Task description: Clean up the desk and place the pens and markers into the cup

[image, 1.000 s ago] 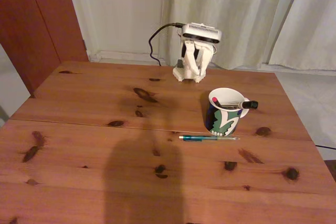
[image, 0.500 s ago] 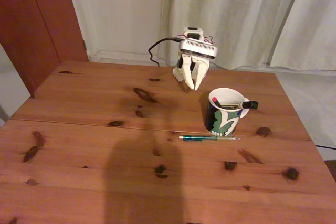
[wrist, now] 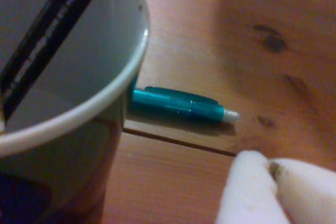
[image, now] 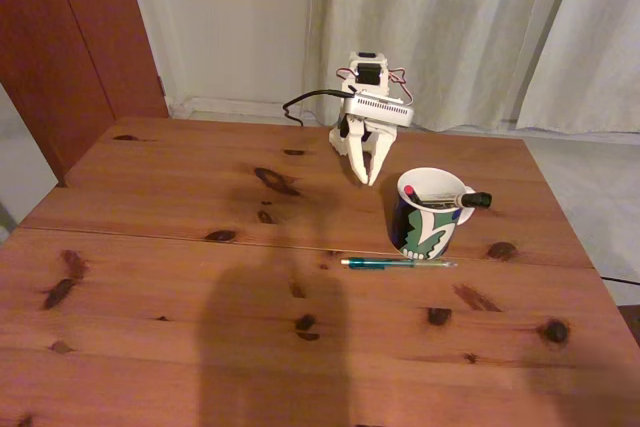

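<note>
- The desk [image: 150,277] is a reddish-brown pine top with dark knots and one seam across it.
- The cup [image: 430,215] stands upright on the right half of the desk in the fixed view, just behind the seam.
- A white marker with a black cap [image: 462,199] leans in the cup, cap end over the right rim; a black pen with a red tip [image: 409,190] rests inside against the left rim.
- The green pen [image: 398,263] lies flat on the desk just in front of the cup, on the seam.
- The gripper [image: 366,173] hangs behind and left of the cup, tips pointing down, holding nothing; its white fingers [wrist: 247,192] appear nearly pressed together, though the wrist view is blurred.
</note>
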`<state>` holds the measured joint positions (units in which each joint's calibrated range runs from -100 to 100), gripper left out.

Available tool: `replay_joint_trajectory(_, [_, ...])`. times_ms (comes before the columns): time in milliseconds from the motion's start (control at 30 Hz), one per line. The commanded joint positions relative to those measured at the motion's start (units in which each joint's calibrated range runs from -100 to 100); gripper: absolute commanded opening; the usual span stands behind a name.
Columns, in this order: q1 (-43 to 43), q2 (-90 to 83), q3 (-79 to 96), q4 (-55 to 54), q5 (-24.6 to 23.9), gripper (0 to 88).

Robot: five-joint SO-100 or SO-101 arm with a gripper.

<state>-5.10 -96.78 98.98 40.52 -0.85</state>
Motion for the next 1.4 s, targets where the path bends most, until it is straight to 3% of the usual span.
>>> replay_joint_trajectory(0, [0.07,-0.82,0.66,0.21,0.33,0.8])
replay_joint_trajectory(1367, [2.64,-0.82,0.66,0.21,0.38,0.8])
